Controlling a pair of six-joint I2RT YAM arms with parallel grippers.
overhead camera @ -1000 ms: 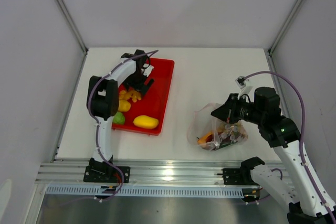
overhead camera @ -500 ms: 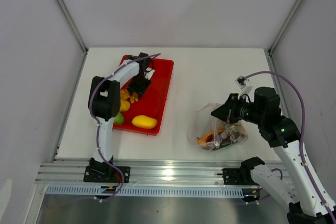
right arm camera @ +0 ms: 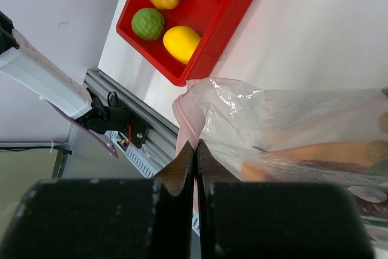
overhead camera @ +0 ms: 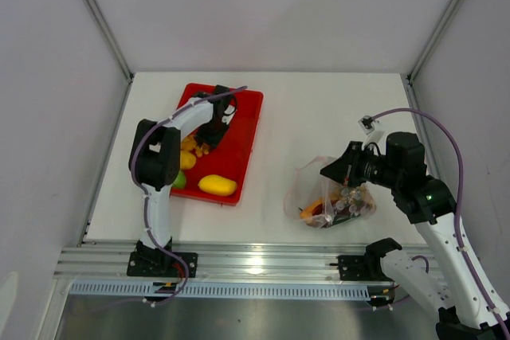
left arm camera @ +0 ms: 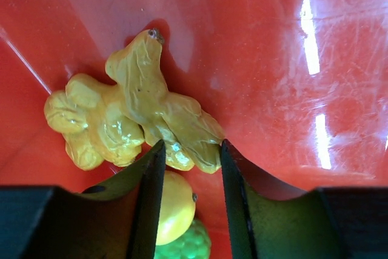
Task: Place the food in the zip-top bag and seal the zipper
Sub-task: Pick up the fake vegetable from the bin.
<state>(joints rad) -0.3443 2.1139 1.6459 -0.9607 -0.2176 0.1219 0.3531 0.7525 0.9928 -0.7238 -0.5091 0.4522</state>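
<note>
Picking is in hand: our left gripper (left arm camera: 191, 150), jaws apart, straddles the knobbly yellow ginger root (left arm camera: 133, 119) in the red plastic tray (left arm camera: 273, 59), far left. Our right gripper (right arm camera: 195, 150) is clamped on the mouth of the clear crinkly plastic bag (right arm camera: 273, 113), near right. Next, we think: close, lift, carry across.

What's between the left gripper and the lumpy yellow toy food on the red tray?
Nothing visible. The open left gripper straddles one end of the lumpy yellow toy food on the red rectangular tray, with no other item between them.
</note>
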